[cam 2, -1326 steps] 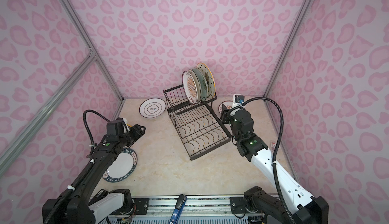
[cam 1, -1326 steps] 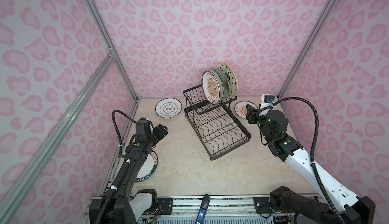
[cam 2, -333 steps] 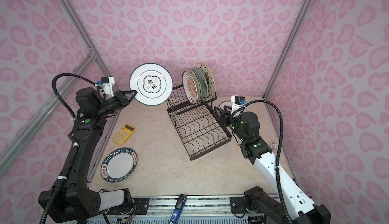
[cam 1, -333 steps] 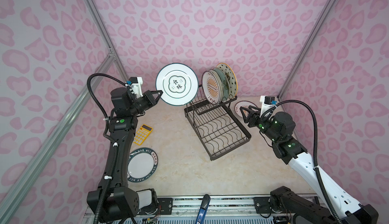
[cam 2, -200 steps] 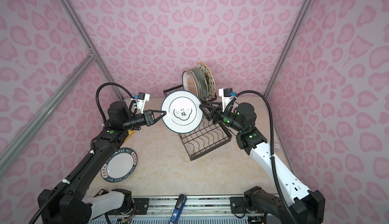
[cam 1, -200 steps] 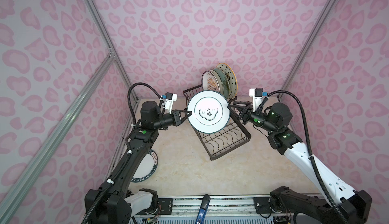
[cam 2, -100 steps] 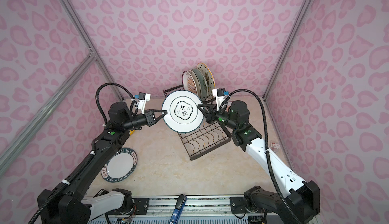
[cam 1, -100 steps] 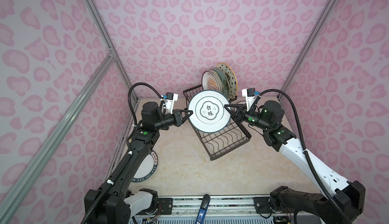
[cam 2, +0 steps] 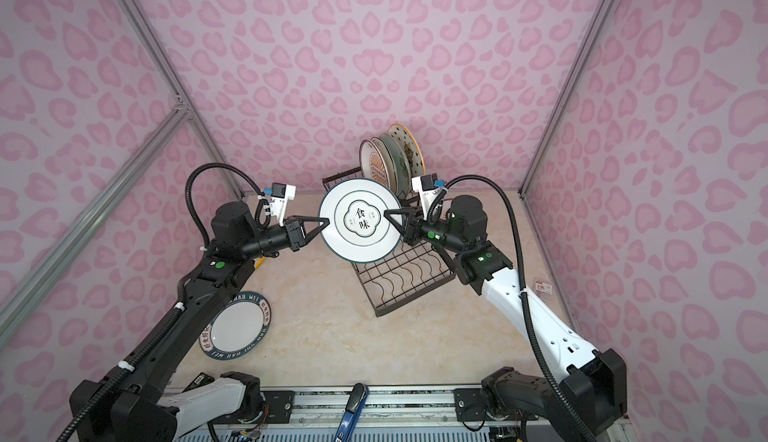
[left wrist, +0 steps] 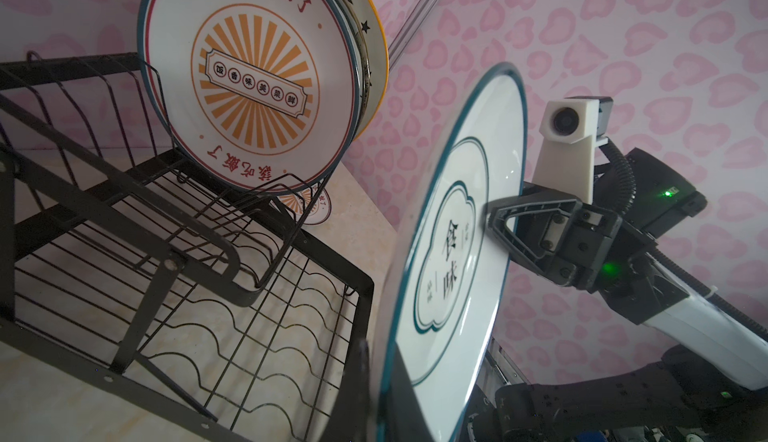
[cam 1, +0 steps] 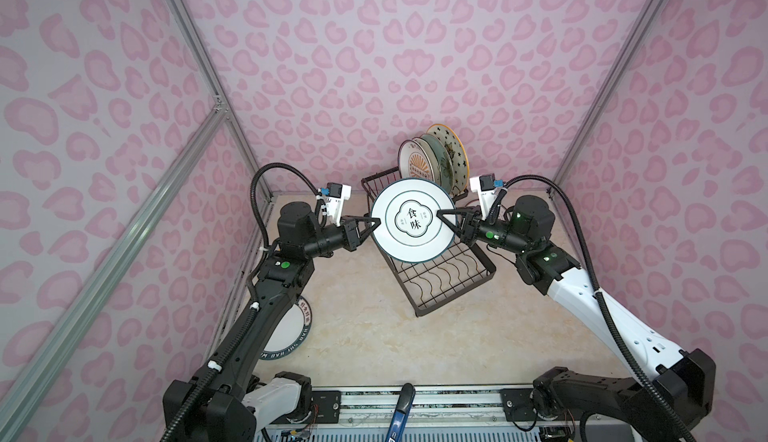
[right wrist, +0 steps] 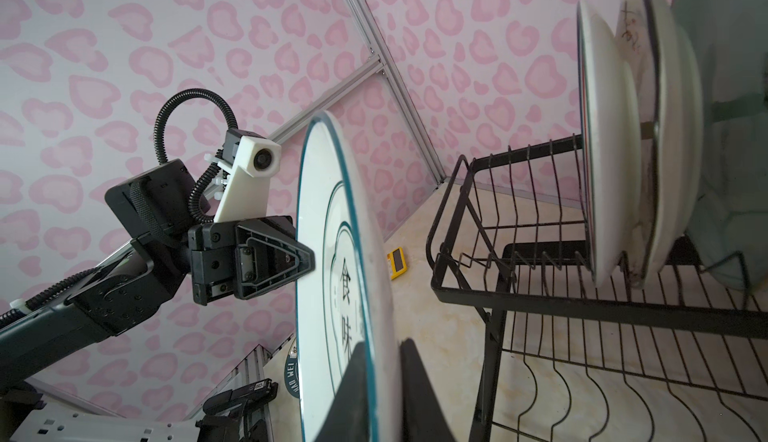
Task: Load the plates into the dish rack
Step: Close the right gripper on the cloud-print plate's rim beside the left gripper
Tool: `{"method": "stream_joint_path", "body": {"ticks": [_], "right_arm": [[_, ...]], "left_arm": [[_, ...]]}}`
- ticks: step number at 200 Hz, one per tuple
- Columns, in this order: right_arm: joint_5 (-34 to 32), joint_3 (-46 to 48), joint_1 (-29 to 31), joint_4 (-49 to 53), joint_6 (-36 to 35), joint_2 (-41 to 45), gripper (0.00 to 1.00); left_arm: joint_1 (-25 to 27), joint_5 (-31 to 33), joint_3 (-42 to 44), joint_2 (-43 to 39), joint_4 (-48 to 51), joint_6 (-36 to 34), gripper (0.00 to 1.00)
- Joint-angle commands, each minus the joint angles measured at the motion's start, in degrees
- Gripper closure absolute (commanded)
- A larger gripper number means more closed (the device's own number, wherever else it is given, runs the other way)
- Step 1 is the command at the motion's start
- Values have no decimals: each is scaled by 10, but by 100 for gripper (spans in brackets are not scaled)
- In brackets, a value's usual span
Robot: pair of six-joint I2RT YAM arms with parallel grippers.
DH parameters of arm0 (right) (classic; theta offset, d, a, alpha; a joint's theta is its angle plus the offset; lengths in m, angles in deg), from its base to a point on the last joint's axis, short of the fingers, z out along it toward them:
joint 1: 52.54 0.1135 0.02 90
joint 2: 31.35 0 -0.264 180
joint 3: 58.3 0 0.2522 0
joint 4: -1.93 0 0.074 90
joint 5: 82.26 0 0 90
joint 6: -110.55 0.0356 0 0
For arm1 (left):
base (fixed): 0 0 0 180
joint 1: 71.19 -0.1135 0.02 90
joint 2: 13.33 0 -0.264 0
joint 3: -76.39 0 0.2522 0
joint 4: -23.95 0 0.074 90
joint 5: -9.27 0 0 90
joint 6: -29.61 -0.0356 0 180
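Left wrist view shows the white ringed plate (left wrist: 440, 294) held on edge in the air near the dish rack (left wrist: 368, 294), touching neither the rack nor the counter (cam 1: 374, 336). The left tool (left wrist: 380, 357) is closed narrow on the plate's rim, with one finger against each face. The right tool (left wrist: 489, 217) clamps the opposite rim, and the right wrist view shows its fingers (right wrist: 353, 398) pressed to both faces. In both top views the plate hangs between the two tools, its printed face turned up toward the camera.

Four plates stand upright in the rack's raised slotted basket. An orange sunburst plate (cam 1: 417, 163) is in front, a white plate and a pale green-blue plate (cam 1: 436, 157) are behind it, and a starred yellow-rimmed plate (cam 1: 455, 147) is at the back. The flat tray with wavy dividers holds nothing.

A dark-green-rimmed lettered plate (cam 2: 239, 325) lies flat on the counter beside the left arm. A second sunburst plate (left wrist: 309, 207) lies flat behind the rack. A small yellow device (right wrist: 397, 262) rests on the counter.
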Motion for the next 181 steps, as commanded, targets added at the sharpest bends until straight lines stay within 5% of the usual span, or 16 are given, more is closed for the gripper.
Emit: {"method": "stream_joint_path", "body": {"ticks": [1,26,81,136,181], "right_arm": [[33,-6,3,-1,-2,-6,90],[44,-15,3,8,-3,-12,100],[37,-20,3,9,-4,-12,100],[2,-22,-9,13,-10,0,100],[-41,-29,-18,17,-31,5,100]], "left_arm": [[0,6,-7,-7,-5,-12,96],[1,12,-12,-8,9,-20,96],[1,8,-16,-1,28,-23,96],[0,-3,-3,8,6,-2,57],[1,-5,14,4,-7,10,40]]}}
